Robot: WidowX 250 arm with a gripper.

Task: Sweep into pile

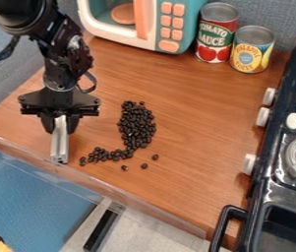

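The claw hangs over the left part of the bench, grasping a silvery metal bar between its fingers. The bar points downward, its lower end close to the bench's near edge; whether it touches the wood cannot be told.

The dark beans lie on the bench to the right of the bar, the nearest only a small gap from it. Most form a dense, elongated patch running from far to near, and at its near end a narrower trail bends left toward the bar. Three single beans sit apart, just to the near side and right of the trail.

At the far side stands a toy microwave in teal, white and orange. Just beside it on the right is a red can, with a yellow and blue can next to that. Along the right side is a black toy stove with pale knobs and silvery burners.
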